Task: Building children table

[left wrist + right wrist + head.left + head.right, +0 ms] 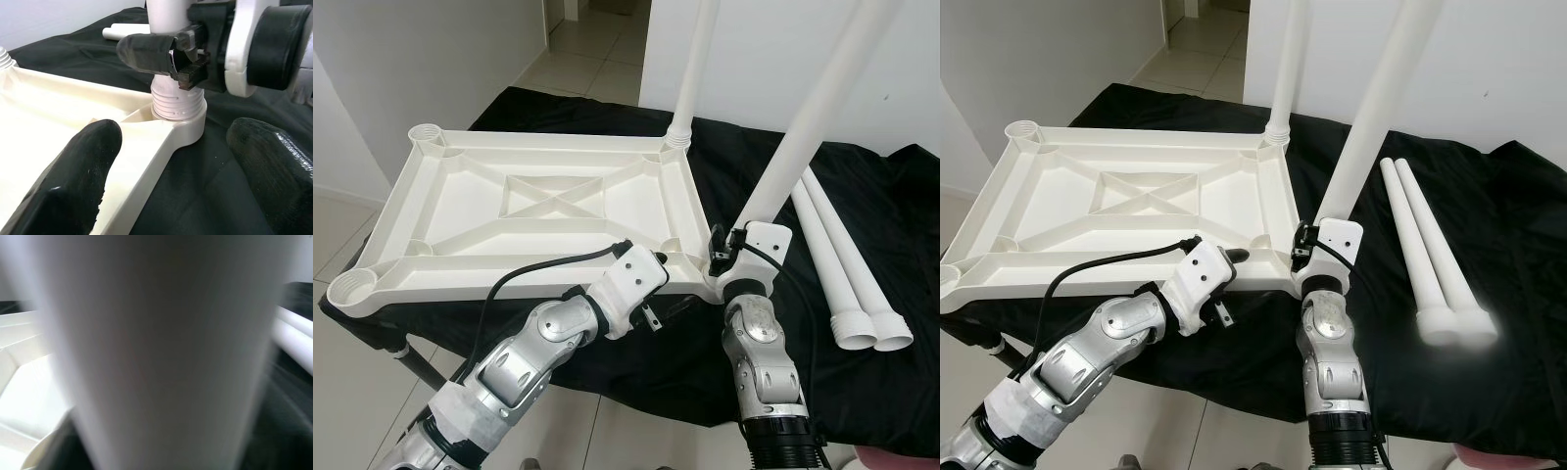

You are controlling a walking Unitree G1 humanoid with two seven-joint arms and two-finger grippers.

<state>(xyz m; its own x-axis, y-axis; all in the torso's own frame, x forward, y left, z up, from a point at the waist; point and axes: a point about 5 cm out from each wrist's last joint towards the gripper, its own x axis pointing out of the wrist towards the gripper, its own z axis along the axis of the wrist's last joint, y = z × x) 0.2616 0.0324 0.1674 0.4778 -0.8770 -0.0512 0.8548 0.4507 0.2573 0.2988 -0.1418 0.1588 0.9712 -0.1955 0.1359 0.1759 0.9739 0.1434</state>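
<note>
A white plastic table top lies upside down on a black cloth. One white leg stands in its far right corner socket. A second leg rises from the near right corner socket, its threaded end seated there. My right gripper is shut on this leg just above the socket, one black finger lying across it. My left gripper is open at the near rim of the table top, a finger on each side of the edge, just short of that socket.
Two loose white legs lie side by side on the cloth to the right. Sockets at the near left and far left corners hold nothing. White walls stand behind, and tiled floor lies around the covered surface.
</note>
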